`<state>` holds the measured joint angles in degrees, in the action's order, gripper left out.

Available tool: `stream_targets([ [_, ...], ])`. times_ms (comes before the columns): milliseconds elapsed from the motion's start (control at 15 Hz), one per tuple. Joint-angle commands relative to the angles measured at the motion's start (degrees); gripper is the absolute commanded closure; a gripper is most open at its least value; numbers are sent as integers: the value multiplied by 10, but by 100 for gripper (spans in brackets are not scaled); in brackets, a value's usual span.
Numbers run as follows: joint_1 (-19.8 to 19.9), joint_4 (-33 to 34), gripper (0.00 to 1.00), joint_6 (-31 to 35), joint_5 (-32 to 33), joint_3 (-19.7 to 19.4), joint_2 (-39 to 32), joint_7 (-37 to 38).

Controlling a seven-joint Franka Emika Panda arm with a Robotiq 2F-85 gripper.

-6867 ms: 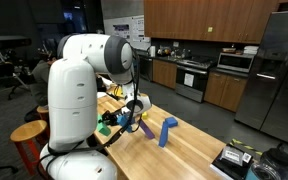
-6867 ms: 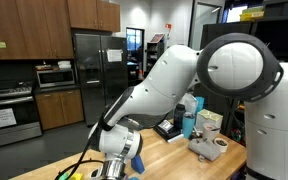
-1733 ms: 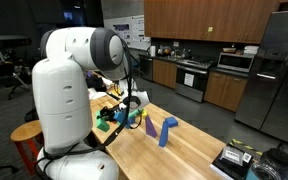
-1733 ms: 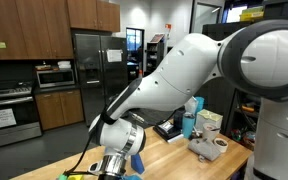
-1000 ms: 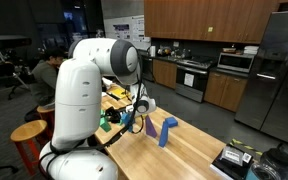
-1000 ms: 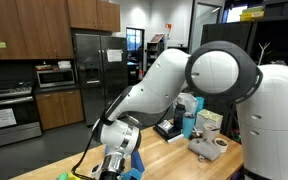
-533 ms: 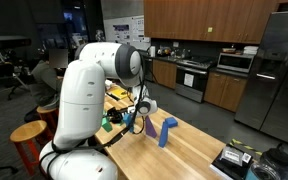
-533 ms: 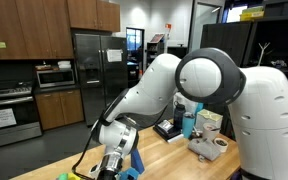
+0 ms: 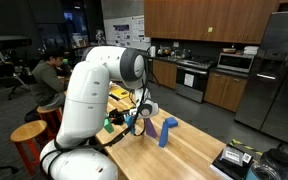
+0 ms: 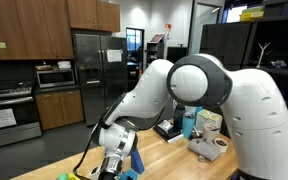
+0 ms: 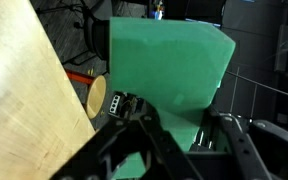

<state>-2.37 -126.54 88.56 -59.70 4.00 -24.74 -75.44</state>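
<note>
In an exterior view we saw the gripper [image 9: 120,122] low at the wooden table's [image 9: 196,152] end by the robot's base, a green block [image 9: 106,125] at its tip. A blue block [image 9: 167,131] stood upright nearby. In an exterior view the gripper [image 10: 109,168] hid its grip. In the wrist view, half-closed jaws clamped the green block [image 11: 169,65] just past the table's edge.

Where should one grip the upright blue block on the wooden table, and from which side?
Probably its narrow upright stem, from above, with the jaws across the flat sides: the blue block stands upright and apart from other things on the table, so its top is free. The gripper is shut on a green block.
</note>
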Motion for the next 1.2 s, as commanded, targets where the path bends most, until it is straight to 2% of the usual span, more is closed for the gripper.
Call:
stream_targets([
  [0,5,20,81,-14,7,-5,-17,10],
  [867,14,61,81,-23,7,-9,-61,16],
  [1133,30,99,81,-56,1,-13,-96,25],
])
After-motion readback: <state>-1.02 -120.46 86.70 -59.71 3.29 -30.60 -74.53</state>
